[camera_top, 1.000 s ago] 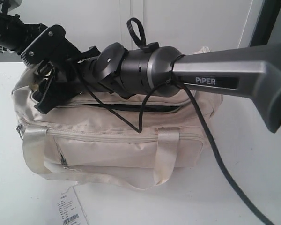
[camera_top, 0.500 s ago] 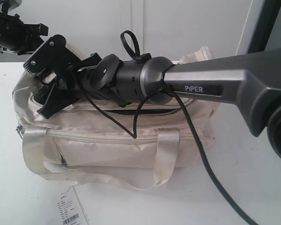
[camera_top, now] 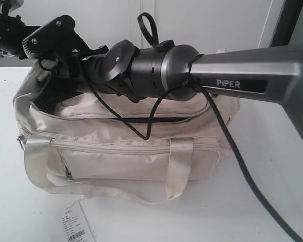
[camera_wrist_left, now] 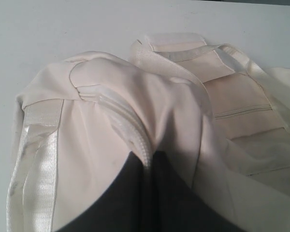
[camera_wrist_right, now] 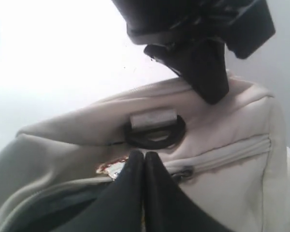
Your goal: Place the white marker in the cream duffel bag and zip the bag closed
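The cream duffel bag (camera_top: 126,151) lies on the white table, its top zip open and dark lining showing. My right gripper (camera_top: 49,92) reaches across to the bag's left end. In the right wrist view it (camera_wrist_right: 144,159) is shut, with the gold zipper charm (camera_wrist_right: 110,168) sticking out beside its fingers and the grey zip slider (camera_wrist_right: 183,173) just next to them. My left gripper (camera_wrist_left: 147,166) is shut on the zipper band (camera_wrist_left: 130,130) at that same end of the bag; it also shows as the left gripper (camera_wrist_right: 203,72) above the bag. The white marker is out of view.
A white paper barcode tag (camera_top: 76,226) lies on the table in front of the bag. The right arm's black cable (camera_top: 232,151) hangs across the bag's right part. A black ring (camera_wrist_right: 154,134) sits on the bag's end.
The right gripper has gone from open to shut at the bag's left end and has risen a little. The bag's left end has stayed where it was.
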Controlling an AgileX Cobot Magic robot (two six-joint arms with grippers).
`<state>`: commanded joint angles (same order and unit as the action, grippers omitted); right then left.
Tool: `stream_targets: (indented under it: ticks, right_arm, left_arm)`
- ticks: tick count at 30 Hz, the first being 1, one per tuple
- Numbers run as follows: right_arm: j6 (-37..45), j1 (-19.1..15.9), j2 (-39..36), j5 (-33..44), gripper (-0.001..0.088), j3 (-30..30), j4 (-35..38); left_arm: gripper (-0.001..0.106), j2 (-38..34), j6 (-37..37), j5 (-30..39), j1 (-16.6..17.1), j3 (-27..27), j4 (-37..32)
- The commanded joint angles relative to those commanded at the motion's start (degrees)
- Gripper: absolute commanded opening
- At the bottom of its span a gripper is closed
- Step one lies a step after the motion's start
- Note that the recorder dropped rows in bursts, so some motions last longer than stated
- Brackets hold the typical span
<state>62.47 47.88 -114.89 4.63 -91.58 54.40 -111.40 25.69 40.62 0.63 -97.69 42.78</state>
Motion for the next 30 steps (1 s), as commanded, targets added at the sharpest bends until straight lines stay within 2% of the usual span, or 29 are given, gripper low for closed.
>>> stream_targets:
  ticks: [8, 10, 11, 12, 13, 14, 15, 16, 17, 18, 19, 21, 22, 24, 25, 26, 27, 30]
  right_arm:
    - [0.07, 0.0, 1.14, 3.9, 0.0001, 0.0, -0.28]
    - [0.31, -0.29, 1.26, 7.17, 0.0036, 0.0, -0.77]
    - [-2.4, -0.87, 1.26, 11.22, 0.0159, 0.0, -0.66]
    - [-6.6, -1.09, 1.26, 12.49, 0.0227, 0.0, -0.66]
    - [-15.99, -1.39, 1.26, 12.24, 0.0408, 0.24, -0.91]
    - [-19.09, -1.67, 1.26, 11.57, 0.0468, 0.24, -1.01]
    - [-27.54, -2.11, 1.26, 11.3, 0.0476, 0.24, -1.01]
    - [-30.19, -2.22, 1.26, 11.83, 0.0463, 0.24, -1.01]
    - [-37.08, -2.3, 1.26, 12.66, 0.0429, 0.24, -1.01]
    - [-39.91, -2.3, 1.26, 13.22, 0.0389, 0.24, -1.01]
    - [-38.47, -2.3, 1.26, 13.99, 0.0315, -0.18, -2.04]
    - [-38.61, -2.3, 0.78, 18.71, 0.0147, -2.96, -10.62]
    - [-43.33, -2.3, 0.37, 22.71, 0.0103, -5.37, -17.48]
    - [-58.8, -2.3, -1.06, 29.69, 0.0103, -10.86, -36.7]
    - [-64.98, -2.3, -1.8, 32.97, 0.0105, -13.04, -43.47]
    - [-67.66, -2.3, -2.42, 35.42, 0.0118, -14.75, -46.36]
    - [-67.66, -2.19, -2.7, 36.07, 0.0141, -15.54, -46.21]
    - [-67.66, -1.52, -3.29, 35.51, 0.0306, -17.76, -43.44]
  left_arm:
    - [0.001, 0.0, 0.0, 0.12, 0.0, 0.0, 0.01]
    - [0.001, 0.0, 0.1, 0.12, 0.0, 0.0, 0.01]
    - [0.001, 0.0, 0.1, 0.12, 0.0, 0.0, 0.01]
    - [0.001, 0.0, 0.1, 0.12, 0.0, 0.0, 0.01]
    - [0.001, 0.0, 0.1, 0.12, 0.0, 0.0, 0.01]
    - [0.001, 0.0, 0.1, 0.12, 0.0, 0.0, 0.01]
    - [0.001, 0.0, 0.1, 0.12, 0.0, 0.0, 0.01]
    - [0.001, 0.0, 0.1, 0.12, 0.0, 0.0, 0.01]
    - [0.001, 0.0, 0.22, 0.12, 0.0, 0.0, 0.01]
    - [0.001, 0.0, 0.22, 0.12, 0.0, 0.0, 0.01]
    - [0.001, 0.0, 0.22, 0.12, 0.0, 0.0, 0.01]
    - [0.001, 0.0, 0.22, 0.12, 0.0, 0.0, 0.01]
    - [0.001, 0.0, 0.22, 0.12, 0.0, 0.0, 0.01]
    - [0.001, 0.0, 0.22, 0.12, 0.0, 0.0, 0.01]
    - [0.001, 0.0, 0.22, 0.12, 0.0, 0.0, 0.01]
    - [0.001, 0.0, 0.33, 0.12, 0.0, 0.0, -0.13]
    - [0.001, 0.0, 0.81, 0.12, 0.0, 0.0, -0.11]
    - [0.001, 0.0, 1.32, 0.12, 0.0, 0.0, -0.11]
